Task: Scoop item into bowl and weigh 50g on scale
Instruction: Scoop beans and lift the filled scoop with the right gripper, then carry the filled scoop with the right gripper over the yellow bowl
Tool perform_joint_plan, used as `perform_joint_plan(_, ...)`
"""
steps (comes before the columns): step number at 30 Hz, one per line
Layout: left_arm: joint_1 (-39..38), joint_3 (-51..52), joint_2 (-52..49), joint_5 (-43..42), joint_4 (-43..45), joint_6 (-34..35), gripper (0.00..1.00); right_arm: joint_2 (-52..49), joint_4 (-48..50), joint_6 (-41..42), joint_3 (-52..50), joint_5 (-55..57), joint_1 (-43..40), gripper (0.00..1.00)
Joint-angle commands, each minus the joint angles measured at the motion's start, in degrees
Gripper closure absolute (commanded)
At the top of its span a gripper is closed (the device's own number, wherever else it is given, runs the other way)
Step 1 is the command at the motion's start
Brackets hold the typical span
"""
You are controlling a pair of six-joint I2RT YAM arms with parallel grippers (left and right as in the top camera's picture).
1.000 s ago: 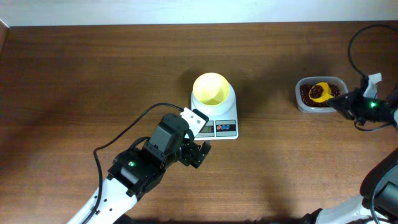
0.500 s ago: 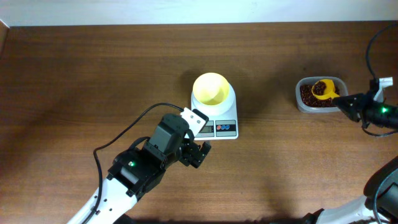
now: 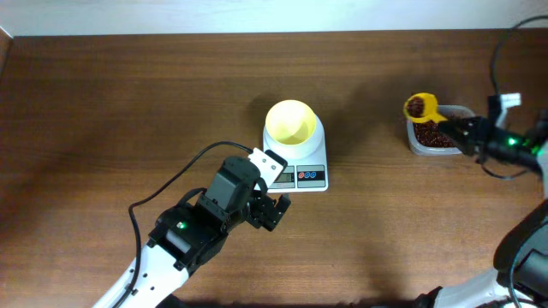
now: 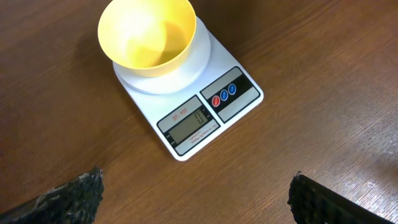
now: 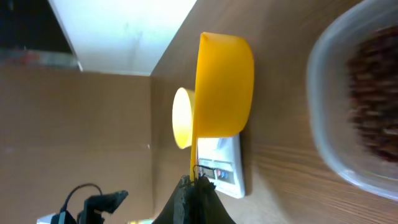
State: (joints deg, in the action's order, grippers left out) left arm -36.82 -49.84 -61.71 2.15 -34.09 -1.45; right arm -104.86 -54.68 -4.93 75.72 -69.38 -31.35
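Beans (image 3: 415,106) heaped in yellow scoop (image 3: 421,109), handle clamped in closed jaws of right gripper (image 3: 461,132), raised over corner of clear tub (image 3: 438,137) holding more beans, left gripper (image 3: 274,212) spread open near scale (image 3: 310,159), pale bowl (image 3: 290,122) sitting on scale

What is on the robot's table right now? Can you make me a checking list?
Surface: brown wooden table, no spills seen.
Job's things: pale-yellow bowl empty, on the white scale; beans in a clear tub; yellow scoop holding beans, by the tub's edge.
Clutter: nothing seen.
Grippers: left gripper open, empty, near the scale; right gripper shut on the scoop's handle.
Cables: black cable along the left arm; another loops at top right.
Surroundings: white wall behind the table.
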Motion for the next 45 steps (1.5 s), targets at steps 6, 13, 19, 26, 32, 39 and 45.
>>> perform_joint_plan(6, 0.2, 0.5, 0.7, 0.4, -0.1, 0.8, 0.01, -0.5, 4.0, 0.3, -0.5, -2.6, 13.5, 0.96)
perform_joint_plan(13, 0.2, 0.5, 0.7, 0.4, -0.1, 0.8, 0.01, -0.5, 15.6, 12.1, -0.5, -2.6, 22.7, 0.96)
perform_joint_plan(19, 0.2, 0.5, 0.7, 0.4, -0.1, 0.8, 0.01, -0.5, 21.6, 14.9, -0.5, -1.9, 28.5, 0.96)
perform_joint_plan(26, 0.2, 0.5, 0.7, 0.4, -0.1, 0.8, 0.01, -0.5, 27.7, 14.9, -0.5, 4.6, 34.2, 0.96)
perform_joint_plan(32, 0.2, 0.5, 0.7, 0.4, -0.1, 0.8, 0.01, -0.5, 28.2, 10.5, -0.5, 13.8, 37.3, 0.96)
perform_joint_plan(39, 0.2, 0.5, 0.7, 0.4, -0.1, 0.8, 0.01, -0.5, 28.6, -4.1, -0.5, 14.6, 37.8, 0.96)
perform_joint_plan(45, 0.2, 0.5, 0.7, 0.4, -0.1, 0.8, 0.01, -0.5, 28.6, -17.6, -0.5, 14.6, 37.8, 0.96)
